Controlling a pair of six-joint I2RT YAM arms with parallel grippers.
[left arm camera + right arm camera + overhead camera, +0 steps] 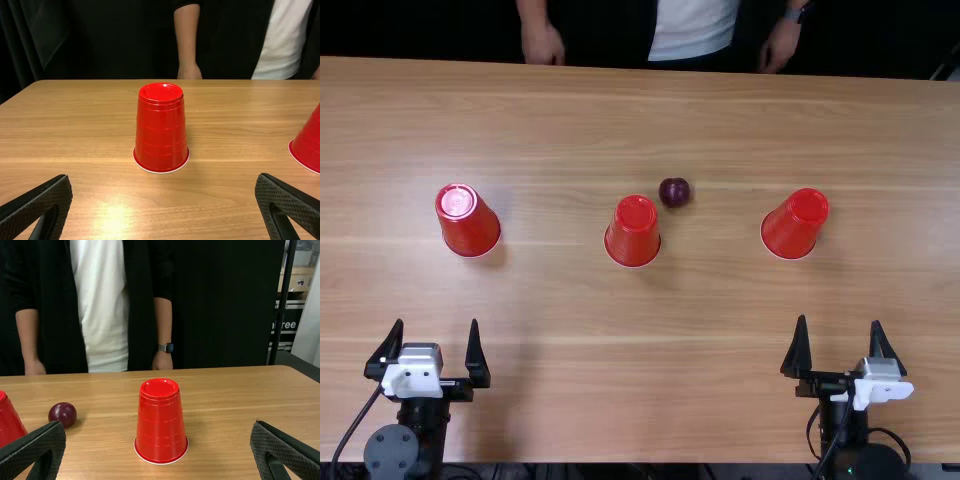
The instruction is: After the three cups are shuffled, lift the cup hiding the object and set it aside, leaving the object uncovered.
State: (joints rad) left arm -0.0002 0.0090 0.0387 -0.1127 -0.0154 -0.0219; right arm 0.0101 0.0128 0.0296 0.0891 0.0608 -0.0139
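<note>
Top view, lower left: left gripper point(435, 325), fingers spread, nothing held. Across mid-frame: left cup point(468, 220), middle cup point(633, 232), right cup point(795, 224), all inverted, well apart. Dark ball point(674, 191) uncovered, just up-right of middle cup. Lower right: right gripper point(838, 322), likewise spread. Risks: mistracking among identical cups once shuffled; rolling of the ball if nudged.
</note>
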